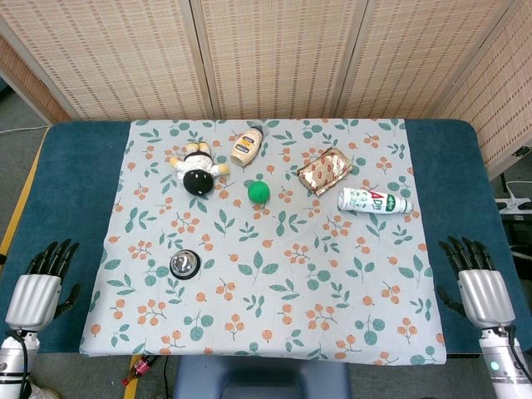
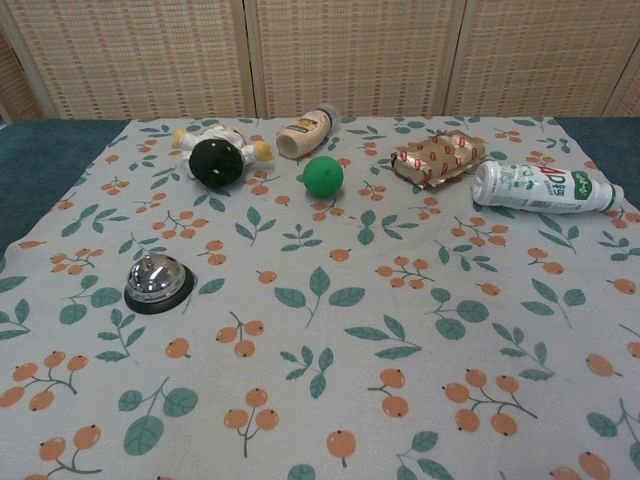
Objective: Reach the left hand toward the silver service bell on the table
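Note:
The silver service bell (image 1: 184, 265) with its black base stands on the floral tablecloth at the front left; the chest view shows the bell (image 2: 158, 280) at mid-left. My left hand (image 1: 40, 288) rests at the table's left front edge on the blue cover, fingers apart, holding nothing, well to the left of the bell. My right hand (image 1: 480, 283) lies likewise at the right front edge, fingers spread and empty. Neither hand appears in the chest view.
At the back of the cloth lie a plush toy with a black head (image 1: 197, 167), a cream squeeze bottle (image 1: 247, 146), a green ball (image 1: 258, 192), a red-patterned packet (image 1: 324, 170) and a white bottle on its side (image 1: 374, 200).

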Robot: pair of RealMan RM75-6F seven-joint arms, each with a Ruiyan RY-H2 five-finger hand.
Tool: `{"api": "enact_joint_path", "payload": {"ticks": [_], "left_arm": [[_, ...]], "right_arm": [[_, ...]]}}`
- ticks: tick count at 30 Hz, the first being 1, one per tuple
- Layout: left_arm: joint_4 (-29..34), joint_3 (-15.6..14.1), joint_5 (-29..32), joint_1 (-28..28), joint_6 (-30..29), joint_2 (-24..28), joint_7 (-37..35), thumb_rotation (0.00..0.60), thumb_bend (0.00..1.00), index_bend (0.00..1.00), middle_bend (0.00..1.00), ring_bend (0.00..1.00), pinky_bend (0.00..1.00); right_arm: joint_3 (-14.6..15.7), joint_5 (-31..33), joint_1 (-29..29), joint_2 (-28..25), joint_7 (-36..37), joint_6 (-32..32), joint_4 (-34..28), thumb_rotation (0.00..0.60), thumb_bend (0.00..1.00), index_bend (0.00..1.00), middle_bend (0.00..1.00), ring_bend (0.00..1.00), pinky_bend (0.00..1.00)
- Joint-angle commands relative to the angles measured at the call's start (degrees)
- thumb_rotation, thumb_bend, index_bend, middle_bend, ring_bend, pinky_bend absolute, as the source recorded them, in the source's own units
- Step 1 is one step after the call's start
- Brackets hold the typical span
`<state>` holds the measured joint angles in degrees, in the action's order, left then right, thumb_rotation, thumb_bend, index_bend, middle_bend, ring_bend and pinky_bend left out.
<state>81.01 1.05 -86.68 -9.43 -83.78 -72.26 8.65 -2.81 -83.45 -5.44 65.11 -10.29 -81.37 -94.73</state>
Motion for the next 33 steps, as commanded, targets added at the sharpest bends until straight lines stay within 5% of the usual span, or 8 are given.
{"api": "enact_joint_path", "payload": {"ticks": [1,8,14,21,26,33], "left_arm": [[0.1,-0.1,0.0,0.0,0.3,0.0,0.4,0.6,0.41,0.0,0.04,0.05,0.18],[0.9,-0.2,0.2,-0.3,1.5,0.4,1.3,0.6,0.43,0.0,0.02,0.03,0.18],[0.9,0.7,-1.5,-1.6,1.4,-0.7,-4.8,0.6,0.47,0.0,0.0,0.0,0.18],[-2.4,1.7,-7.2,-8.8,5.8,-7.1,-13.6,0.6,0.82,0.0,0.0,0.0,0.18],[-10.2,2.7,-10.2,-13.3,6.5,-15.2,-17.8,0.6,0.99,0.0,0.0,0.0,0.18],[-26.4,3.3,-8.2,-17.3,10.1,-27.5,-23.3,0.6,1.0,0.0,0.0,0.0,0.16]], "right_arm": [[-0.1,-0.1,0.1,-0.1,0.1,-0.3,0.0,0.6,0.27,0.12,0.06,0.0,0.05],[0.1,-0.3,0.2,-0.1,0.1,-0.4,-0.1,0.6,0.27,0.12,0.06,0.0,0.05],[0.5,-0.1,0.3,-0.2,-0.6,0.0,-0.8,0.6,0.27,0.12,0.06,0.0,0.05],[1.1,-0.4,0.3,-2.0,1.1,0.9,-2.0,0.6,0.27,0.12,0.06,0.0,0.05],[0.9,0.0,0.2,-2.0,1.0,1.2,-1.9,0.6,0.27,0.12,0.06,0.0,0.05],[1.0,0.4,-0.4,-2.7,1.6,2.6,-2.0,0.6,0.27,0.12,0.06,0.0,0.05]]}}
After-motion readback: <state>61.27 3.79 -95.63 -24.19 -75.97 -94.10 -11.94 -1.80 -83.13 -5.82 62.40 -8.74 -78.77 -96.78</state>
